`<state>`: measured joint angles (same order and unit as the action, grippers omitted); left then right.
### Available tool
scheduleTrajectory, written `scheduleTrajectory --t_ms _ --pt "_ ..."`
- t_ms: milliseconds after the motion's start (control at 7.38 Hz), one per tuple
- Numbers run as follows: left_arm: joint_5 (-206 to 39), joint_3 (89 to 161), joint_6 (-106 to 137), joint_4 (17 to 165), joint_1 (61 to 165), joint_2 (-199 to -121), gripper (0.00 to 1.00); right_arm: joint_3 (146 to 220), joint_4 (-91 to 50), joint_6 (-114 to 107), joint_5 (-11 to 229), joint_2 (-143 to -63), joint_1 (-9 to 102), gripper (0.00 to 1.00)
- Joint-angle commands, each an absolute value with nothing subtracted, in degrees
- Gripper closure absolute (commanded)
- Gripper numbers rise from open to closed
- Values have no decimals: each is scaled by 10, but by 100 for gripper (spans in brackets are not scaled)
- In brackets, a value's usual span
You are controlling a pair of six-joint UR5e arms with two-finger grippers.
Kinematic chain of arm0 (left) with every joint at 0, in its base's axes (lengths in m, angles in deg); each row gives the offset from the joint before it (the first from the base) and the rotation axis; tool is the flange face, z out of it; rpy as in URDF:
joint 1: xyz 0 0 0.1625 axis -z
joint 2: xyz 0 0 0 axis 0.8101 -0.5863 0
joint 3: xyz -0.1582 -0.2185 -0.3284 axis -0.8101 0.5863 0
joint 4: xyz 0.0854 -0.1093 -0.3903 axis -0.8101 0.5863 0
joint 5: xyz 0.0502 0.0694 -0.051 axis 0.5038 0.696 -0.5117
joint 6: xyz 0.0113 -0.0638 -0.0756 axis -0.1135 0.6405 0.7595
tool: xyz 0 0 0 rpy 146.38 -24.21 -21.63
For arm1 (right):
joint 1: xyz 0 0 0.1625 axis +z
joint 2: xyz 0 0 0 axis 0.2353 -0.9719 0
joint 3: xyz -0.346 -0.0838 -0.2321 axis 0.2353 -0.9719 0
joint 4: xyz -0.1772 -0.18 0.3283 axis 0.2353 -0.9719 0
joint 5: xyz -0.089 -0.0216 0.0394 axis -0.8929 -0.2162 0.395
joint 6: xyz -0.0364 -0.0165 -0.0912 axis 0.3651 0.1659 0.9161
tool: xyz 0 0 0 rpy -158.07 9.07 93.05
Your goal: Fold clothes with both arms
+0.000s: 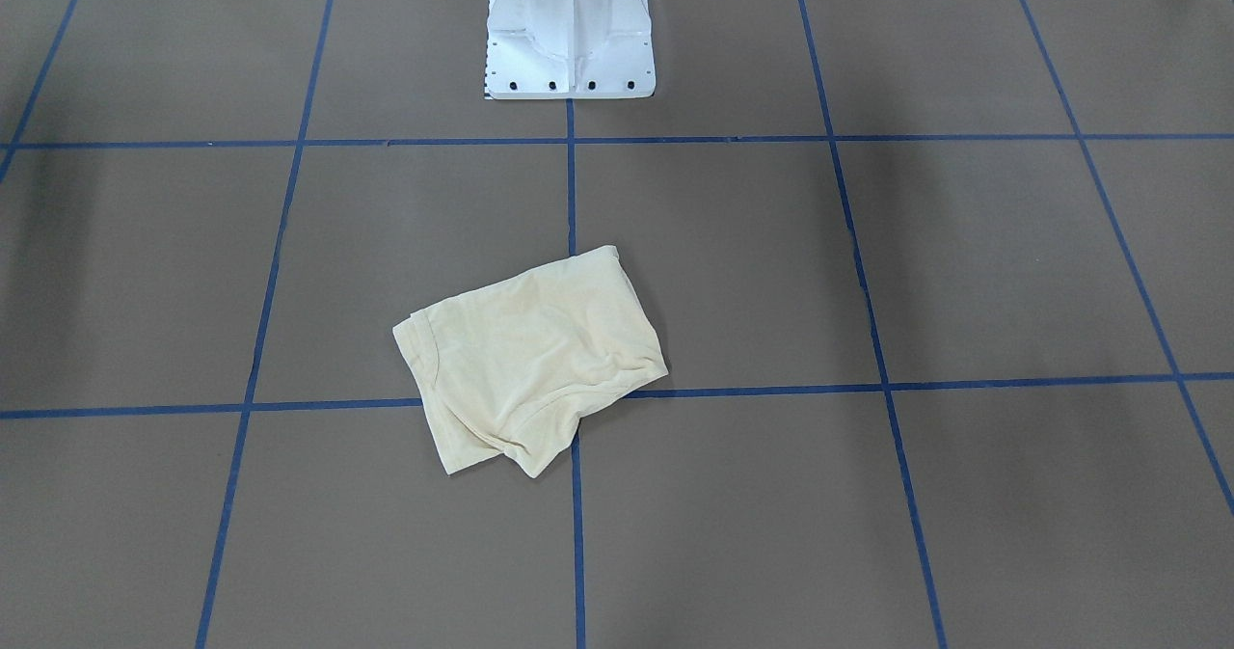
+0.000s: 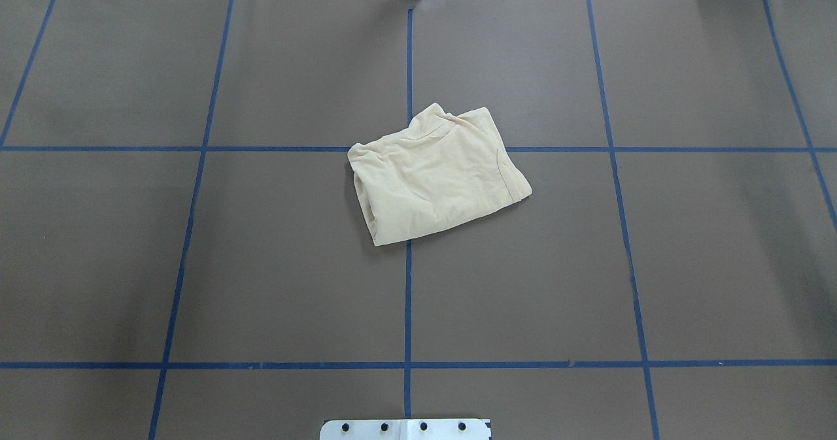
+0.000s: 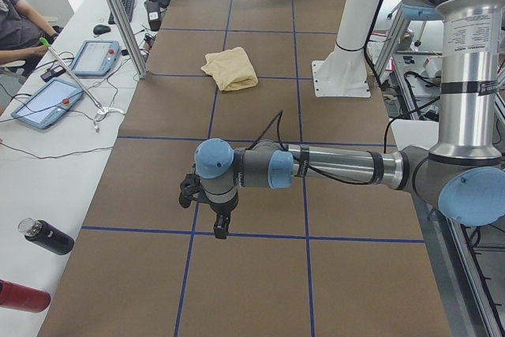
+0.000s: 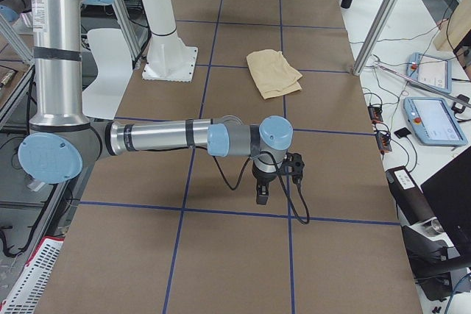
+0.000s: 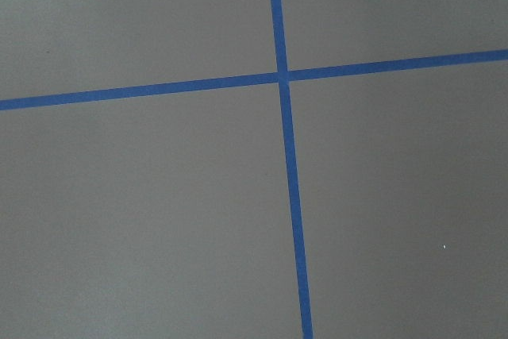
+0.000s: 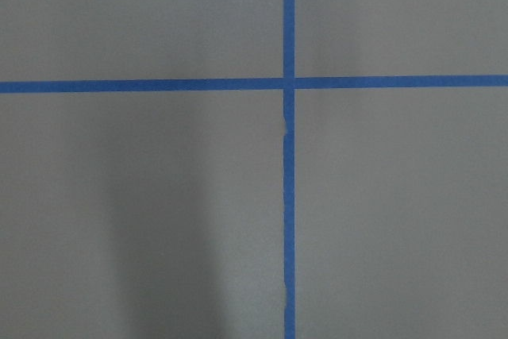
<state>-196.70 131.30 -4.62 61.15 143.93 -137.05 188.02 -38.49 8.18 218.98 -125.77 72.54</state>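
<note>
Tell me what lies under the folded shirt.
The shirt lies on the brown table. Two blue tape lines run beneath it; their crossing is covered, as is the shirt's underside.

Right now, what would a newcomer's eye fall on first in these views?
The cream shirt, folded into a rumpled packet, lies in the middle of the table, over a crossing of the blue tape. Both arms are far from it: the left arm and the right arm each stretch low near opposite ends.
</note>
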Motion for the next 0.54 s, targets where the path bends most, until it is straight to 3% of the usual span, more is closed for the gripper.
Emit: scheduleTrajectory --t_ms 0,407 --pt "-1966 1313 -46 613 1439 -1370 0 1879 -383 79 2193 -1293 738 0" --pt "-1940 1319 -46 613 1439 -1370 0 1880 -349 76 2194 -1308 760 0"
